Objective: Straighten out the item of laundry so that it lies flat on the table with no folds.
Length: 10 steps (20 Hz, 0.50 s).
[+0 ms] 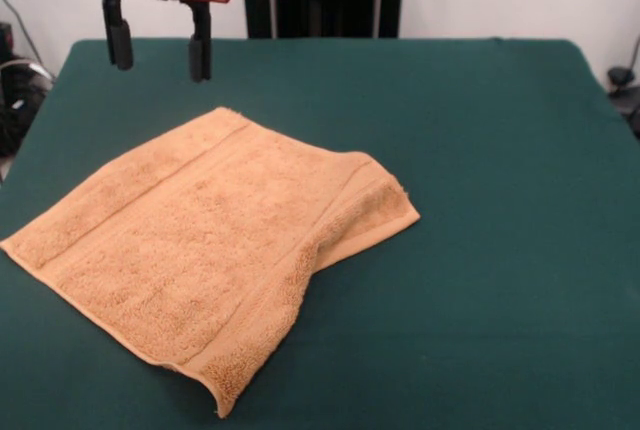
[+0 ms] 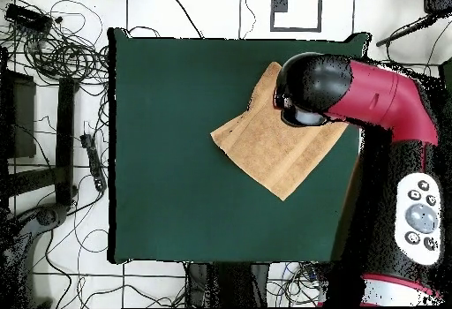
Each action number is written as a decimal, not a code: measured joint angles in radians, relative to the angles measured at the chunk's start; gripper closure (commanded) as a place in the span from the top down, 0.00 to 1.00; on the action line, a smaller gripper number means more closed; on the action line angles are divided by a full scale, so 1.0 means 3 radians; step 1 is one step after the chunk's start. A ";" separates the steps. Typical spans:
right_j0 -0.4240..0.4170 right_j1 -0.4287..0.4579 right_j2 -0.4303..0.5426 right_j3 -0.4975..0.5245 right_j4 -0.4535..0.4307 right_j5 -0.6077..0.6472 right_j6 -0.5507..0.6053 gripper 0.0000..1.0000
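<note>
You're looking at a glossy red arm [image 2: 388, 98] with a black rounded joint cap, a grey button panel, and two black fingers [image 1: 200, 50].

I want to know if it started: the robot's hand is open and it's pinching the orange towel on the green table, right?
Not quite. The hand is open, but it hangs above the towel on the green table without touching it, as the front view shows.

In the front view, the towel [image 1: 215, 250] lies on the table's [image 1: 500, 200] left half, the hand [image 1: 160, 50] hanging above its far corner.
</note>
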State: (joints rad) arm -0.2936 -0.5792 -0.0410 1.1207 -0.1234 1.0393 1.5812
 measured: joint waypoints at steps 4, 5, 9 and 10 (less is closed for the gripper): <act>0.0000 0.0031 0.0000 0.0000 -0.0005 -0.0016 0.0000 1.00; 0.0000 0.0042 0.0000 0.0001 -0.0006 -0.0027 0.0000 1.00; 0.0000 0.0072 0.0000 0.0001 -0.0014 -0.0079 0.0000 1.00; 0.0000 0.0079 0.0000 0.0001 -0.0015 -0.0097 0.0000 1.00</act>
State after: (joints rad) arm -0.2936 -0.5555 -0.0410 1.1210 -0.1277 1.0103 1.5812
